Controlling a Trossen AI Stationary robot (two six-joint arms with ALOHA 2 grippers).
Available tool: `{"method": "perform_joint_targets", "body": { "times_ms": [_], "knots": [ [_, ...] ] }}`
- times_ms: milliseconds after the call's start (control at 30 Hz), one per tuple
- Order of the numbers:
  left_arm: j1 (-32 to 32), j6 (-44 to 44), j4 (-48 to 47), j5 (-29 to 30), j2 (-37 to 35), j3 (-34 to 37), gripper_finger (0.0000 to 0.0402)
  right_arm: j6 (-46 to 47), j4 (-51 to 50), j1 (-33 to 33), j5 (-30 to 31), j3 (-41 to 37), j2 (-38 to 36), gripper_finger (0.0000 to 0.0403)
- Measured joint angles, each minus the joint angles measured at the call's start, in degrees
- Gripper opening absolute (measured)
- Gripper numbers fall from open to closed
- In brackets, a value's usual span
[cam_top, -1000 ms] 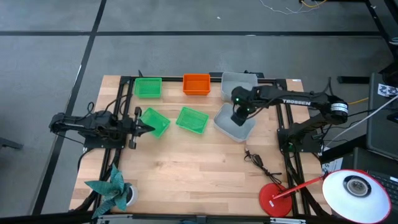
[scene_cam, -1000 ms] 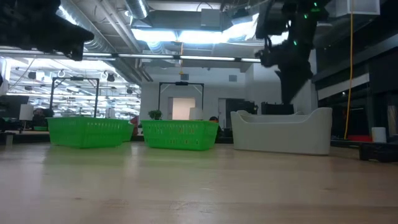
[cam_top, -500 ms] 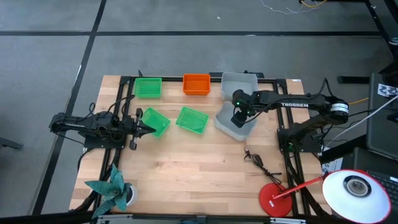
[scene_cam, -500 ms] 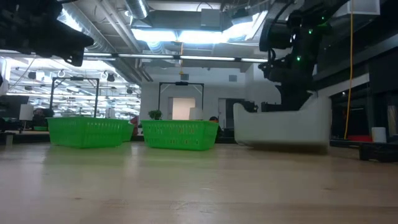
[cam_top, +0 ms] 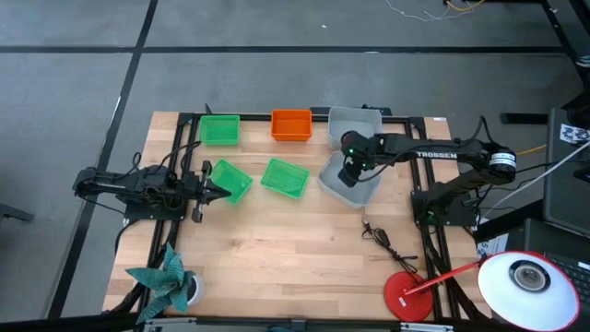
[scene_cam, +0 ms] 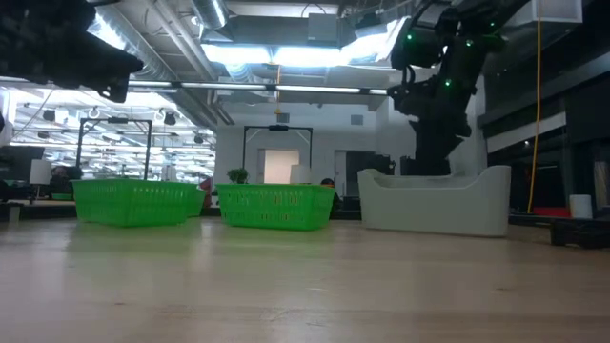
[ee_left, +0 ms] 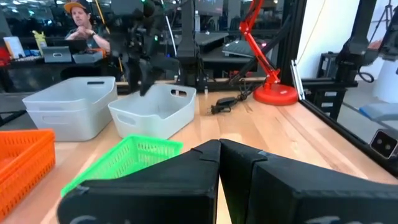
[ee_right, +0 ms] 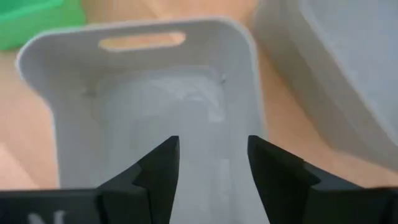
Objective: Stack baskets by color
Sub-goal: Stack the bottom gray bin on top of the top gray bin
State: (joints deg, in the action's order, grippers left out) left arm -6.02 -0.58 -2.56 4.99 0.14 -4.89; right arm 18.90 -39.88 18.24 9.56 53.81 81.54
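A pale grey basket (cam_top: 348, 182) stands loose on the table, right of centre. My right gripper (ee_right: 211, 165) hangs over its hollow, pointing steeply down, open, with its fingers clear of the walls and floor. Another grey basket (cam_top: 356, 123) stands at the far edge beside an orange basket (cam_top: 291, 124) and a green basket (cam_top: 219, 130). Two more green baskets (cam_top: 230, 180) (cam_top: 285, 177) sit mid-table. My left gripper (cam_top: 210, 191) waits shut at the left, beside the nearer green basket (ee_left: 124, 163).
A red lamp base (cam_top: 408, 297) and a black cable (cam_top: 380, 238) lie near the front right. A teal-leaved potted plant (cam_top: 166, 281) sits at the front left. A person (ee_left: 81, 25) shows beyond the table. Bare wood spans the near middle.
My right gripper has sunk a little toward the loose grey basket. Half a second ago the basket was jolted; it now stands flat on the table again.
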Motion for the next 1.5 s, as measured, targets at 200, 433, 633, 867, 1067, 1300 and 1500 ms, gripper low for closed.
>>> {"method": "perform_joint_targets", "body": {
  "times_ms": [200,433,633,867,1067,1300,1500],
  "knots": [
    [0.0,1.54,-2.71,-0.01,0.0,0.04,0.0,0.52,-2.61,0.02,5.73,0.07,0.0,0.019],
    [0.0,1.15,-6.95,-0.22,0.0,0.04,0.0,2.08,-4.61,0.02,5.8,-1.91,-0.02,0.019],
    [0.0,4.73,-10.04,-0.21,0.0,0.04,0.0,3.38,-1.99,0.02,5.8,-5.88,-0.02,0.019],
    [0.0,4.56,-10.38,-0.22,0.01,0.02,0.0,4.89,5.61,0.09,1.18,-10.29,-0.02,0.0178],
    [0.0,4.55,-10.45,-0.22,0.0,0.0,0.0,3.19,8.03,0.02,-2.3,-10.42,-0.02,0.0039],
    [0.0,4.55,-10.5,-0.21,0.0,0.0,0.0,-1.7,8.73,-0.5,-3.65,-6.49,-0.04,0.0004],
    [0.0,4.52,-10.52,-0.2,0.0,0.0,0.0,-10.71,2.01,-1.33,-1.65,5.89,-0.66,0.0002]
  ]
}}
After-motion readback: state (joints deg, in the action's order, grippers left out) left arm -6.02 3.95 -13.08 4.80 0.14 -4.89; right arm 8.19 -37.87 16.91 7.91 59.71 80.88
